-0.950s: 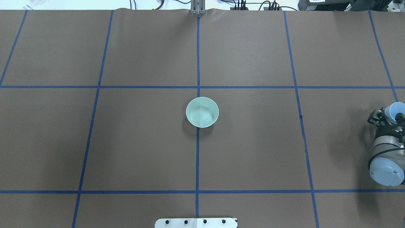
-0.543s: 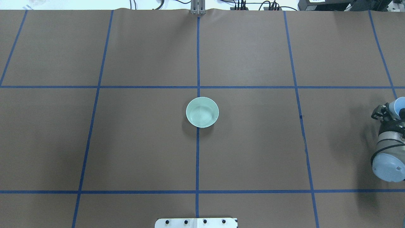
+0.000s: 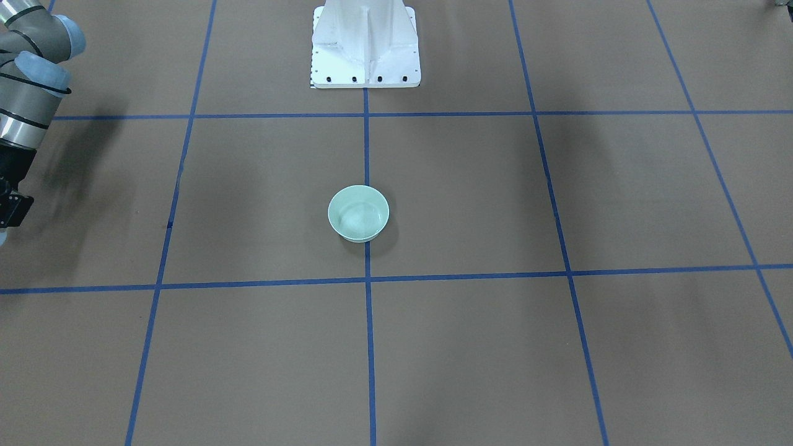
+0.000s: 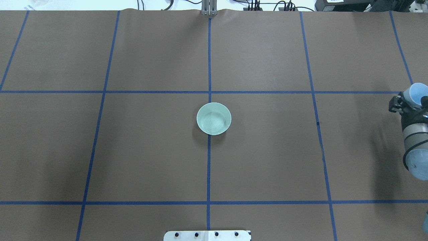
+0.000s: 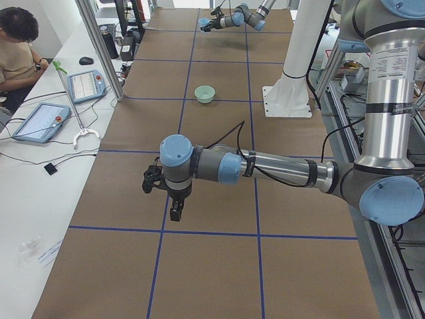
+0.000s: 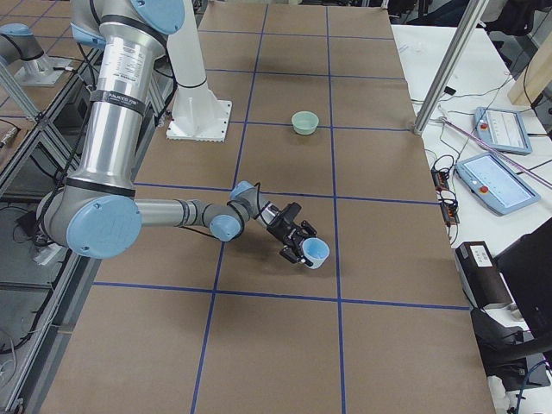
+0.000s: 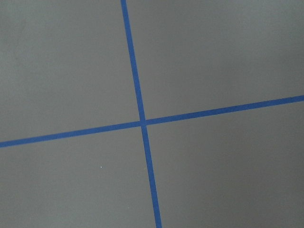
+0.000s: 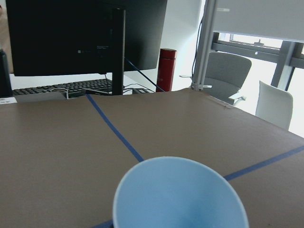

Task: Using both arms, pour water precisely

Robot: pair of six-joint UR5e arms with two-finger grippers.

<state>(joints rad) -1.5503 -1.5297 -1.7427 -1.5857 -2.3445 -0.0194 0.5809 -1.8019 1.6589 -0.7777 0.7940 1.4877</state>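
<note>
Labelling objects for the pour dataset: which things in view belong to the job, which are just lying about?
Job: pale-blue cup in the right gripper; pale-green bowl; left gripper.
Lying about: red bottle, monitor, teach pendant, white pedestal.

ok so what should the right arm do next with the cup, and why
Probably carry the cup over to the bowl and tip it to pour. The cup is held far off to the side of the bowl, and the bowl looks empty, though no water shows in the cup.
</note>
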